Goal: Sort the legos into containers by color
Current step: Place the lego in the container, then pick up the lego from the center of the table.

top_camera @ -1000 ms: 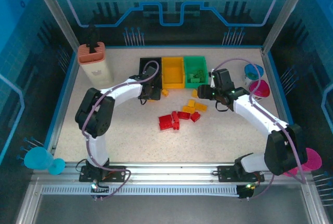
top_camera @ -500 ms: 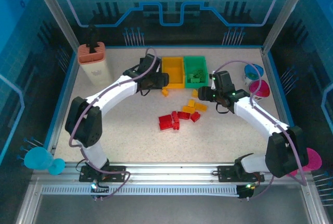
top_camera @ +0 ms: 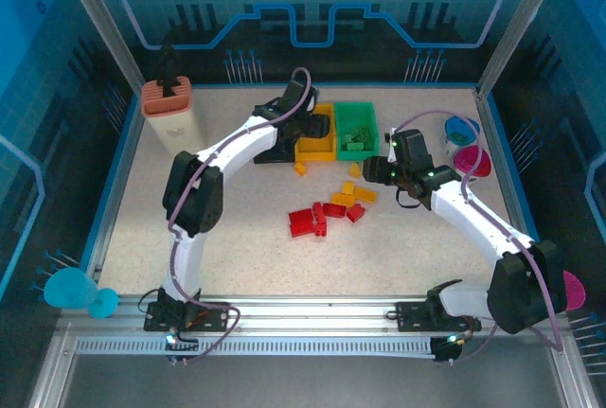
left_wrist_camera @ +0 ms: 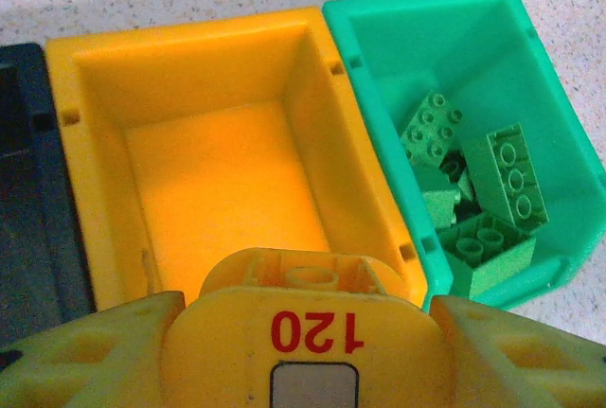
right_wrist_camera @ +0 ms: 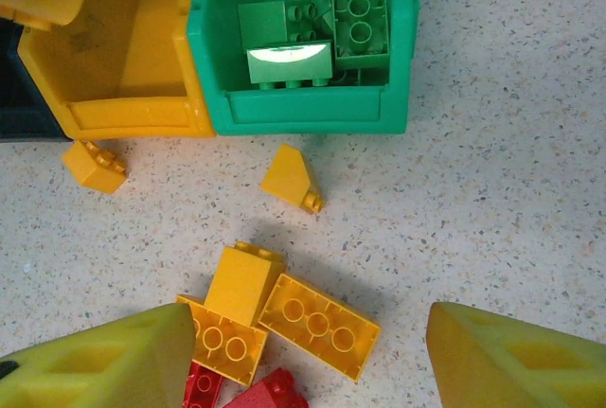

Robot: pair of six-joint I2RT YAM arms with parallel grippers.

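Swinging across from the black bin, the left gripper now hangs over the yellow bin, while the right gripper has barely budged from its spot near the green bin. From the top camera, the three bins sit in a row at the far side of the table, a cluster of red bricks lies in the middle, and loose yellow bricks are scattered just beside them, near the right gripper. Over to the left wrist camera: the left gripper is clamped on a yellow brick printed with "120", right above the near wall of the yellow bin, whose floor is bare. The black bin touches it on one side, the green bin on the other, with green bricks piled inside. Now the right wrist camera: the right gripper has its jaws spread wide above loose yellow bricks on the table, and red bricks peek in at the bottom edge. Two more yellow pieces lie close to the front walls of the yellow bin and the green bin, and green bricks rest in the latter.
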